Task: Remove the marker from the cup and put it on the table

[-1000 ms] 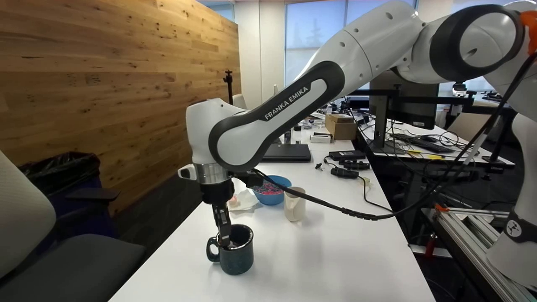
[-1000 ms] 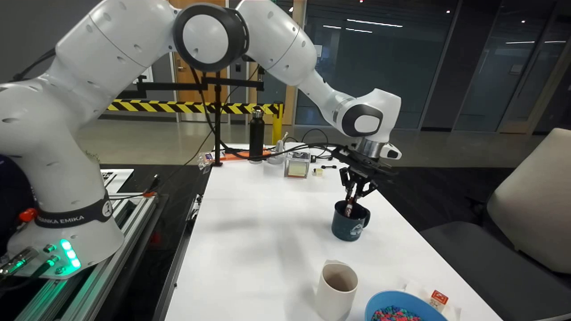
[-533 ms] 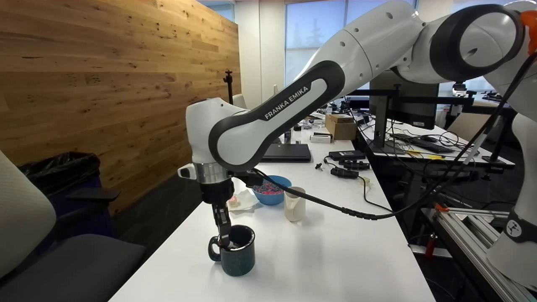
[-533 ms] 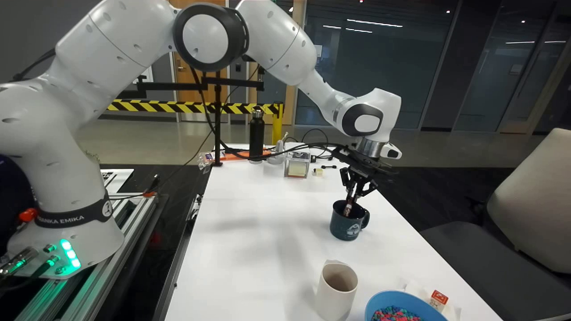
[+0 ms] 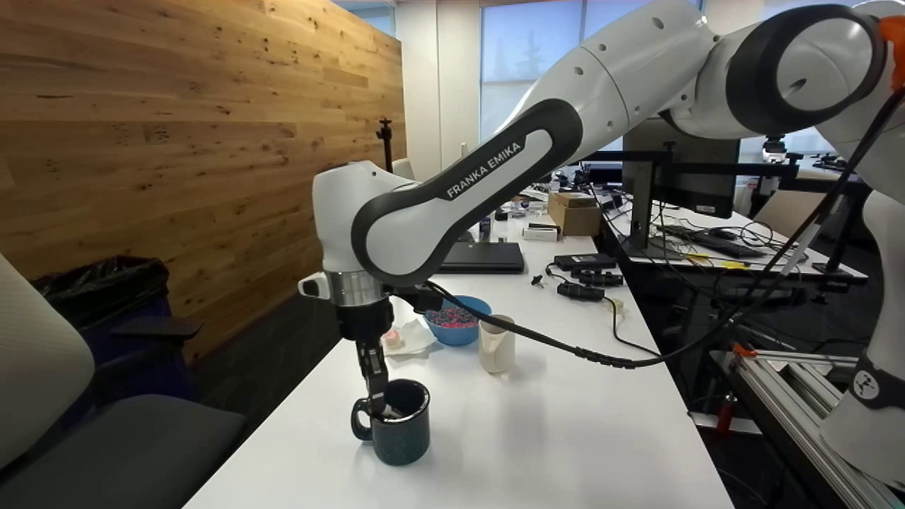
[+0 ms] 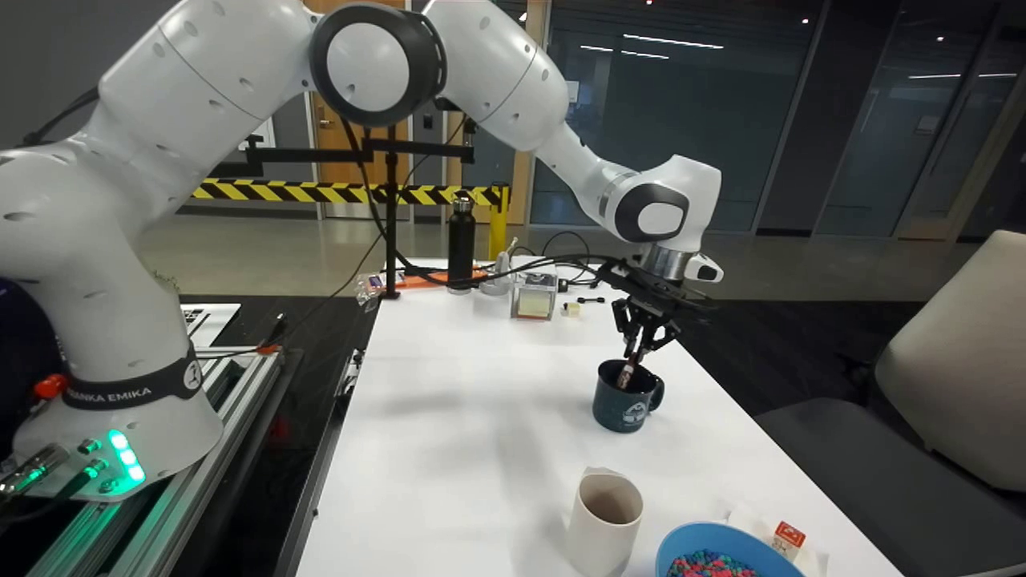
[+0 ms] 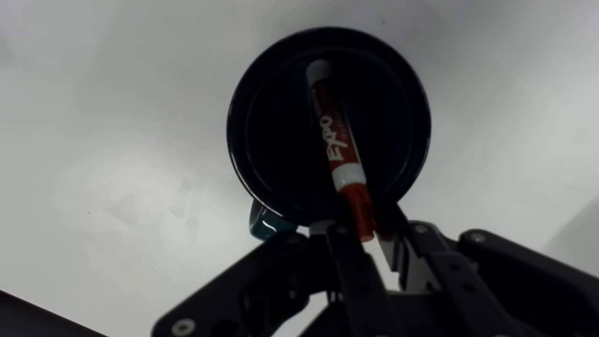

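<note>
Gripper (image 7: 366,217), fingers pinching the marker (image 7: 336,138) at its orange-red end, barrel slanted inside the cup (image 6: 620,410); if I lift at this tilt, the lower tip may catch the rim and drag it along

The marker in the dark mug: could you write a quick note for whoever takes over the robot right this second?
Hand: the hand appears shut on the upper end of the marker.
Things: the marker leans, its lower end inside the dark mug; the mug stands upright on the white table.
Done: the grip seems taken.
Left: lift the marker clear of the mug, lay it on the table, then let go.
</note>
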You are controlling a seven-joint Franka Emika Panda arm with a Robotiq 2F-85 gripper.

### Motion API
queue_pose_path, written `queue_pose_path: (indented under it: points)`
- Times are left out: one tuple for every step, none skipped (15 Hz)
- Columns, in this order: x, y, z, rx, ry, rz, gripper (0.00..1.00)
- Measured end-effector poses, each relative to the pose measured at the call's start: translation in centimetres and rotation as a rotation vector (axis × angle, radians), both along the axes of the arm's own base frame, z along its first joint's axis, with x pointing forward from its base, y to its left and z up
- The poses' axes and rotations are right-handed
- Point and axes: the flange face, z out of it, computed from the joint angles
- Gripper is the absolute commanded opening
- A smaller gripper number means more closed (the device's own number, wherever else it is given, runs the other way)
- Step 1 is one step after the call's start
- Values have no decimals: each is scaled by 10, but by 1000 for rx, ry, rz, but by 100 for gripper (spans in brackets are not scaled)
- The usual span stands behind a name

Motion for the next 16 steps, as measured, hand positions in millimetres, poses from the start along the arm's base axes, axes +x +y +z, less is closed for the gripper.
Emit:
queue_pose_path:
  points:
    - [0, 1, 3, 0, -5, 1, 5]
    - [1, 1, 9, 1, -13, 2, 5]
    - [1, 2, 15, 2, -21, 3, 5]
    - [2, 3, 22, 3, -31, 5, 5]
    - [2, 5, 31, 3, -42, 8, 5]
    - [3, 6, 39, 3, -54, 10, 5]
    - [3, 8, 48, 2, -66, 14, 5]
    - [3, 10, 56, 1, -77, 17, 5]
    - [3, 11, 63, 0, -87, 21, 5]
    - [3, 13, 70, -3, -97, 25, 5]
    - [4, 15, 76, -6, -106, 31, 5]
    - [4, 18, 81, -10, -116, 37, 5]
    - [5, 22, 87, -14, -126, 45, 5]
    - [6, 26, 92, -20, -136, 56, 5]
    - [7, 31, 96, -26, -147, 67, 5]
    - [8, 36, 101, -32, -158, 79, 5]
